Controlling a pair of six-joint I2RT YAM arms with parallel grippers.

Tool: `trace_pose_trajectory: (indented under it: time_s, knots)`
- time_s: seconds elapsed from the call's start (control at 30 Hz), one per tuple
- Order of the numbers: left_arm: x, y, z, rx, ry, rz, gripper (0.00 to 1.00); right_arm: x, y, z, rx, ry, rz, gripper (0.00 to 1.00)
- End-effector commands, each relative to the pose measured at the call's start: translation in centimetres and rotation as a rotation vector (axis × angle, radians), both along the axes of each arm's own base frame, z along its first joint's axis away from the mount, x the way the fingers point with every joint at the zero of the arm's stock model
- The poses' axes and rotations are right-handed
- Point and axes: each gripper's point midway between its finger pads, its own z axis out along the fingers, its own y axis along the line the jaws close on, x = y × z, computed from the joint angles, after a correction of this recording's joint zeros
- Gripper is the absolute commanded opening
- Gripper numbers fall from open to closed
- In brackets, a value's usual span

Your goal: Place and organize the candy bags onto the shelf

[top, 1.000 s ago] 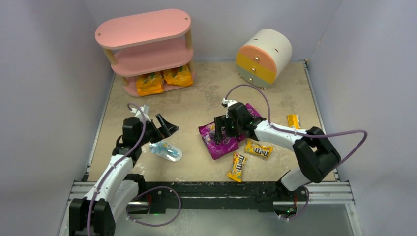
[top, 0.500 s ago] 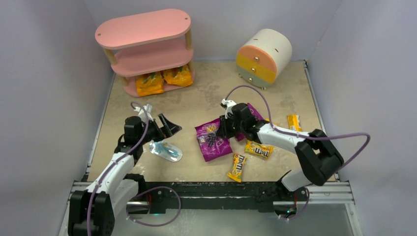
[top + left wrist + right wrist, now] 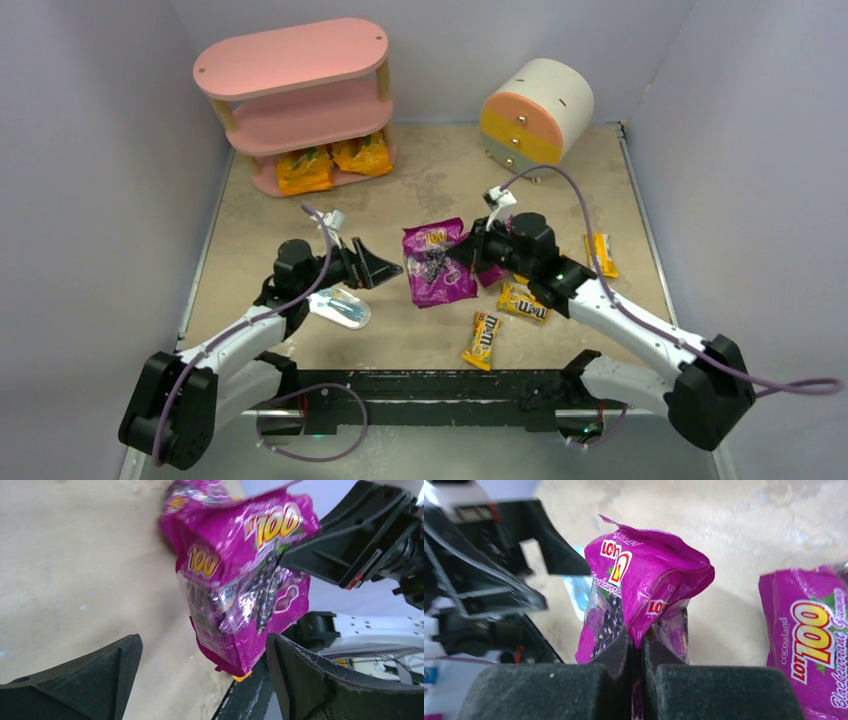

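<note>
Purple foil in the right claw: pinches hard on one crumpled edge of a grape candy bag, holds it lifted off the table. Points it at the left claw, spread wide, close in front of the bag. Beside the right claw, a second grape bag lying flat; in front of it and to its right, M&M's packs. Far beyond both claws, the pink shelf, with two orange-yellow bags on its bottom board.

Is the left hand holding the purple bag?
No, the left hand is spread wide open; the right hand pinches the purple bag.
</note>
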Motion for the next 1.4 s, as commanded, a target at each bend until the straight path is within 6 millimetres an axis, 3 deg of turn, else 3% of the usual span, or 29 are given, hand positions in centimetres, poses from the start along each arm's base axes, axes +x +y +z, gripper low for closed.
trace_pose_trajectory:
  time_s: [0.0, 0.17, 0.27, 0.47, 0.63, 0.77, 0.97, 1.13, 1.37]
  knots:
    - [-0.6, -2.6, 5.0, -0.148, -0.168, -0.079, 1.00, 1.2, 0.4, 10.1, 0.286, -0.158, -0.097, 0.00]
    - [-1.2, -4.2, 8.7, -0.235, -0.254, -0.107, 1.00, 1.5, -0.4, 15.3, 0.427, -0.222, -0.164, 0.00]
    - [-1.4, -5.0, 10.0, -0.257, -0.282, -0.115, 1.00, 1.7, -0.5, 16.6, 0.473, -0.224, -0.183, 0.00]
    - [-1.0, -6.1, 9.6, -0.247, -0.276, -0.095, 0.99, 1.1, 0.3, 17.5, 0.561, -0.195, -0.145, 0.00]
    - [0.8, -6.6, 9.5, -0.186, -0.271, -0.061, 0.92, 0.5, 0.9, 17.8, 0.583, -0.181, -0.100, 0.00]
    - [2.6, -5.8, 8.6, -0.047, -0.280, 0.015, 0.94, 0.5, 0.7, 17.6, 0.556, -0.181, -0.106, 0.00]
    - [1.2, -6.9, 11.1, -0.183, -0.332, -0.063, 0.97, -0.4, 1.2, 18.3, 0.602, -0.175, -0.050, 0.00]
    - [0.8, -7.6, 13.2, -0.299, -0.370, -0.109, 0.82, -0.5, 1.2, 18.7, 0.620, -0.168, -0.051, 0.00]
    - [0.5, -8.0, 14.3, -0.314, -0.400, -0.145, 0.34, 0.2, 0.8, 17.4, 0.589, -0.125, -0.109, 0.00]
